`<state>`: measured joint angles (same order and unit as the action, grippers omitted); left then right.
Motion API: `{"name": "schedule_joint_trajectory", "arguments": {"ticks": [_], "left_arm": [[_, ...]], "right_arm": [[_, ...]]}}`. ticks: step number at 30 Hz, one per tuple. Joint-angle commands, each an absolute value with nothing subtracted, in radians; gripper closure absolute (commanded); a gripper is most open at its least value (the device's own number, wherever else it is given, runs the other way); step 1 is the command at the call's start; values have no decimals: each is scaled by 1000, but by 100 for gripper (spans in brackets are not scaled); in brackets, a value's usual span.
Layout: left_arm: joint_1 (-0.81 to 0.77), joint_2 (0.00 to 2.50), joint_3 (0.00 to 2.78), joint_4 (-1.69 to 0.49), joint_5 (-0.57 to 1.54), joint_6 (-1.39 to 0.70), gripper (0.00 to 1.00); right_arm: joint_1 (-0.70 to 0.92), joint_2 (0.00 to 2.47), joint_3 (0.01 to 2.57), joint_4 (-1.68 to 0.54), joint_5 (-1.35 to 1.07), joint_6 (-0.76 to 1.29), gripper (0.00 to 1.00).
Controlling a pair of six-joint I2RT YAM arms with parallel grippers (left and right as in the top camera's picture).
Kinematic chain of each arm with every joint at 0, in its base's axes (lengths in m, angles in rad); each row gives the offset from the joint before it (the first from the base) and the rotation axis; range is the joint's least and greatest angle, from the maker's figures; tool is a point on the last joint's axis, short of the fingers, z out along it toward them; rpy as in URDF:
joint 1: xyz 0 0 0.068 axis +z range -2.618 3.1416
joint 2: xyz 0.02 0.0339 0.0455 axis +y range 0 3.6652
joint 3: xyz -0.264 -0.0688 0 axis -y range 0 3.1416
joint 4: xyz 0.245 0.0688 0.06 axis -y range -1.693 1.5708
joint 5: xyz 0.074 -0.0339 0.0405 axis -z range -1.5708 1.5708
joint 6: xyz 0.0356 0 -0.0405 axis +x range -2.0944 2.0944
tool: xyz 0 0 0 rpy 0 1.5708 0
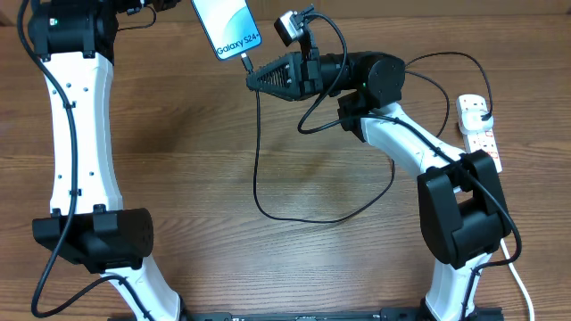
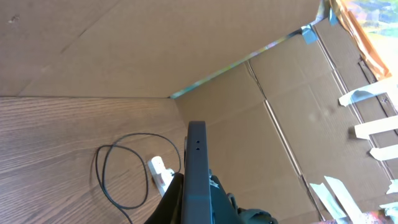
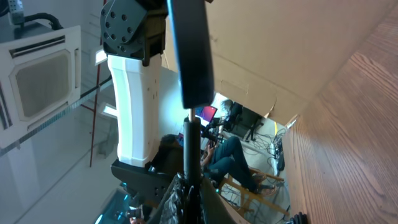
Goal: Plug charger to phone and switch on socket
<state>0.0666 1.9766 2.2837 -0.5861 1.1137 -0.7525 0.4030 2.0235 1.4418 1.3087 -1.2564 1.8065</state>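
Okay, from overhead the phone (image 1: pixel 227 27) sits at the far edge of the picture with its lit screen up and "Galaxy S24+" readable. Its long axis slants from upper left to lower right, charging end aimed at the right gripper (image 1: pixel 253 80). That claw is clenched on the charger (image 1: pixel 256 152) just behind the connector tip (image 1: pixel 245 61), which meets the phone's lower edge; whether it is fully seated, I cannot tell. The black cable loops across the table (image 1: pixel 178 160), and the socket (image 1: pixel 480 134) lies well apart at the right edge. Overhead hides the left gripper (image 2: pixel 198 202), but the left wrist camera has it: clamped on the phone, seen edge-on as a thin dark bar, clear of the wood, with a cardboard wall (image 2: pixel 280 124) behind. The right wrist view puts the phone's dark edge straight above the connector, in line.
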Motion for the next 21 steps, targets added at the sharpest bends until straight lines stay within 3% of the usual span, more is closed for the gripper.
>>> {"name": "schedule_joint_trajectory", "arguments": {"ticks": [1, 21], "left_arm": [[54, 1958, 2292, -579, 1170, -763, 96], [44, 1958, 2292, -579, 1157, -736, 96]], "right_arm": [[406, 2020, 1457, 1316, -1250, 1810, 96], [406, 2020, 1457, 1316, -1250, 1810, 96]]}}
